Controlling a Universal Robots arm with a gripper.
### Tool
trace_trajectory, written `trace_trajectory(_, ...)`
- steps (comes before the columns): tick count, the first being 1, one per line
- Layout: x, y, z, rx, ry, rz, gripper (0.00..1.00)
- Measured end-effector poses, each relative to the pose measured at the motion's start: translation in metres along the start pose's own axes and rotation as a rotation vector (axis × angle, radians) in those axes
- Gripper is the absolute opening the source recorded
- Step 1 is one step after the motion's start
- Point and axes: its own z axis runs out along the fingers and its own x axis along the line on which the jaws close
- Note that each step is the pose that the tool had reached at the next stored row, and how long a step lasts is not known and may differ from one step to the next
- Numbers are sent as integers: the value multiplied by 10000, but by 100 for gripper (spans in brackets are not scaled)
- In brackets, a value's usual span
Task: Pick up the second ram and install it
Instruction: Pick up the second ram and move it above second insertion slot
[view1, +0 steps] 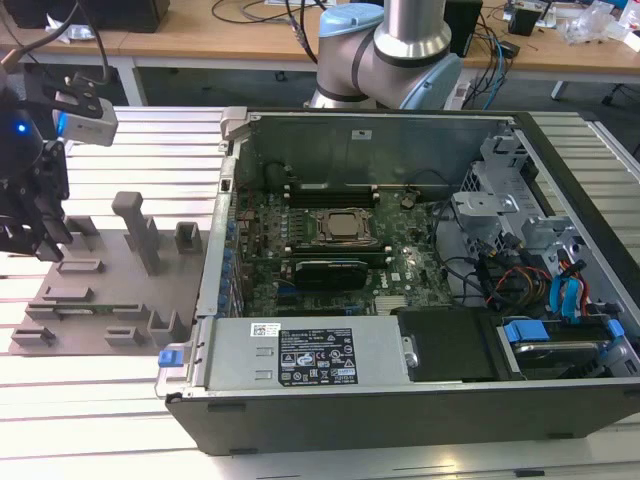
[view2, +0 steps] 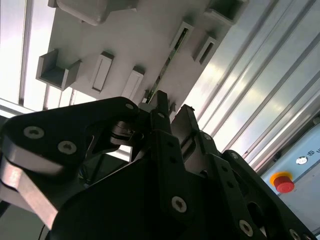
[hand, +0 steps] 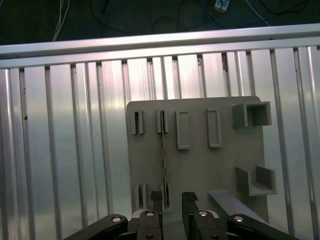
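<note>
Spread a little apart, the jaws of the gripper (hand: 172, 201) are hanging over one edge of the grey holder plate (hand: 200, 165), and I am seeing a clear gap between the two black fingers (view2: 159, 107) in both wrist views. The plate is lying on a table (view1: 120, 400) of ribbed aluminium slats that are throwing back bright glare. In the exterior view the gripper is hovering at the far left of the frame, while the open computer case (view1: 400, 425) is sitting at centre and right with its green motherboard (view1: 405, 270) showing. Wooden desks (view1: 200, 40) and loose cables are running along the upper edge of that frame, behind the arm's pale blue and silver joint (view1: 390, 55).

The second ram (hand: 164, 150) is standing on edge in the plate's slots, a thin green strip running straight away from the jaws. Its near end is lying under the gap, close beside one finger, not pinched. Matte, blocky holders (hand: 182, 129) are rising around it.
</note>
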Motion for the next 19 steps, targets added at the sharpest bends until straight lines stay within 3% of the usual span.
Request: trace_trajectory(19, 2, -5, 113, -4, 9, -220, 30)
